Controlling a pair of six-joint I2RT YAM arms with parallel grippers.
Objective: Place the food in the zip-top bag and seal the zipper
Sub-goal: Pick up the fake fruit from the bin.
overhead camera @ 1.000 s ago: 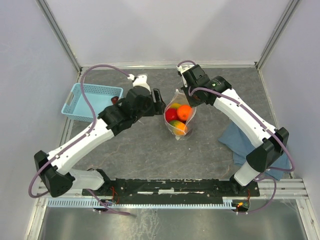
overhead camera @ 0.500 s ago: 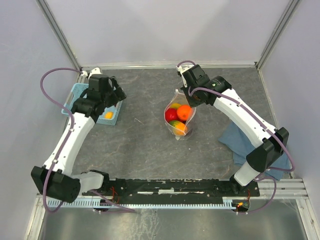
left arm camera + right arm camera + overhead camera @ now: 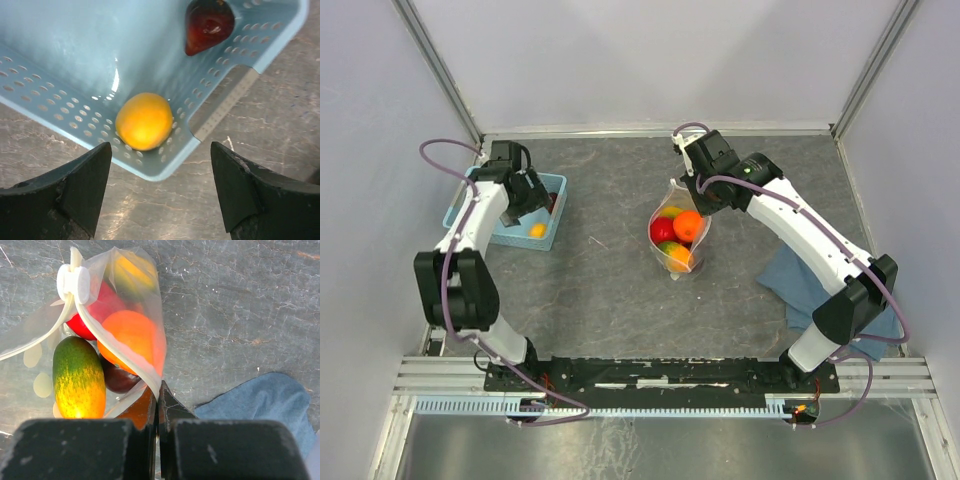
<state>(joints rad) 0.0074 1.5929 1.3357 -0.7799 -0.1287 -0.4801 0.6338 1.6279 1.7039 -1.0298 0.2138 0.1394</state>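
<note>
Though clear, the zip-top bag (image 3: 140,295) carries printed pale spots (image 3: 33,355).

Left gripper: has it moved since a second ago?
Yes. The left gripper swung left, away from the zip-top bag at centre, and now hovers open over the light-blue basket.

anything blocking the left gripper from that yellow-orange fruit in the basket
Nothing lies over the yellow-orange fruit; it is bare from above. It sits in a corner of the light-blue basket, so the perforated walls crowd two sides. The open left gripper hovers above that corner.
</note>
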